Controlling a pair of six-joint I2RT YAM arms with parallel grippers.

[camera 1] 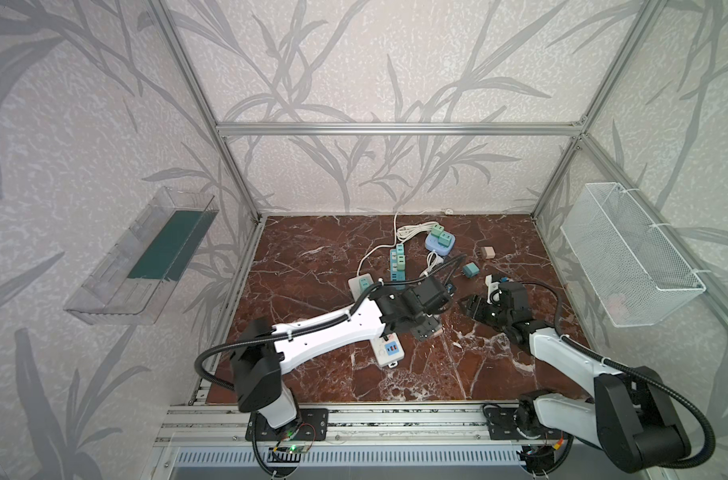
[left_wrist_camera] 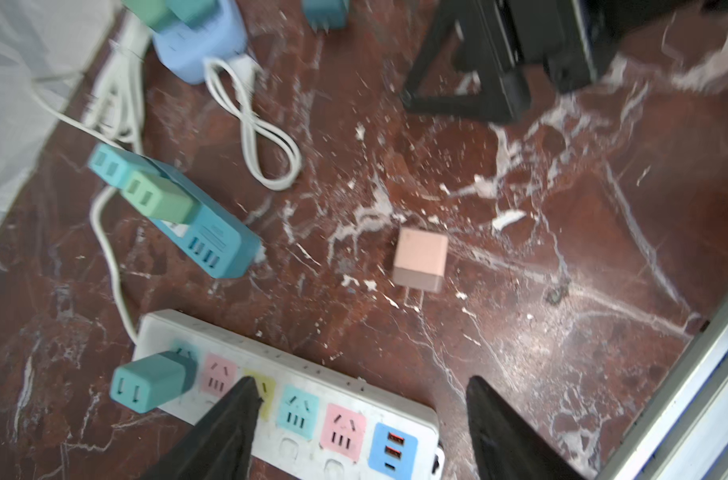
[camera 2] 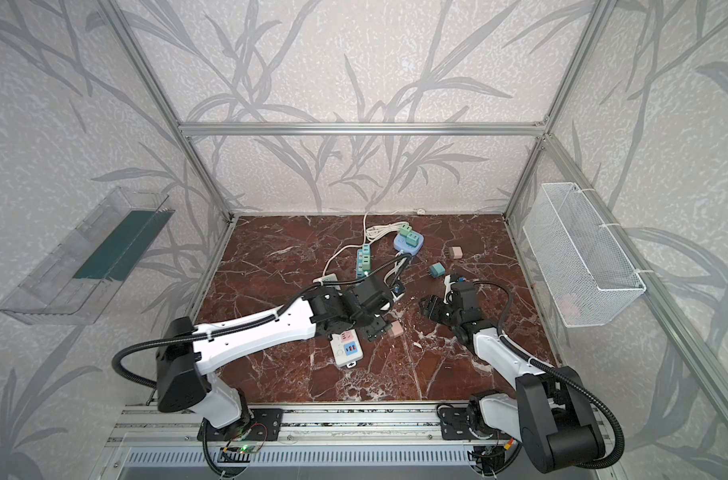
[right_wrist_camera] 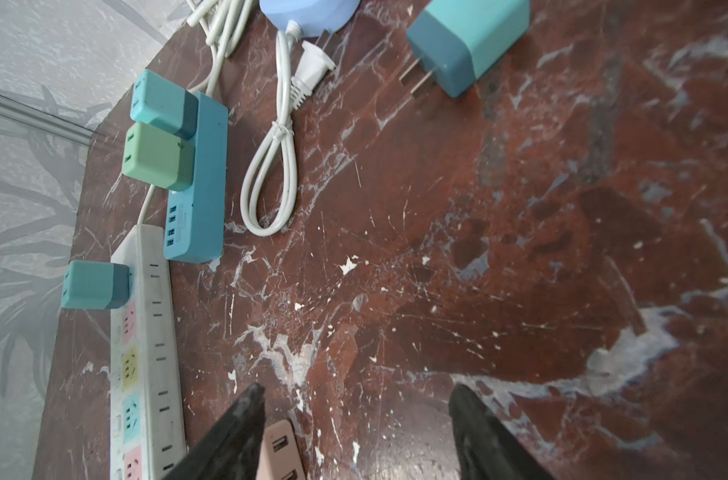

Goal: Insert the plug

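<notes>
1. jaws of the left gripper [left_wrist_camera: 362, 385] stood wide with nothing between them, raised well over the near part of the bench [left_wrist_camera: 561, 374]; one finger [left_wrist_camera: 229, 428] crossed the white power strip [left_wrist_camera: 295, 365].
2. the white power strip carried a teal plug [left_wrist_camera: 150, 382] in its end socket; the coloured sockets next to it were bare.
3. the pink plug [left_wrist_camera: 420, 259] lay loose on the bench just beyond the left gripper, touching neither finger nor the strip, with its prongs pointing back toward that gripper.
4. the right gripper [right_wrist_camera: 356, 390] hung further right, jaws part open and empty, close to the pink plug.
5. behind them the blue power strip [camera 1: 395, 272] held two plugs, and a loose blue-green plug [camera 1: 471, 270] lay to its right.
6. farthest back sat a round blue hub [camera 1: 439, 243] with two green plugs, and a beige plug [camera 1: 487, 252].
</notes>
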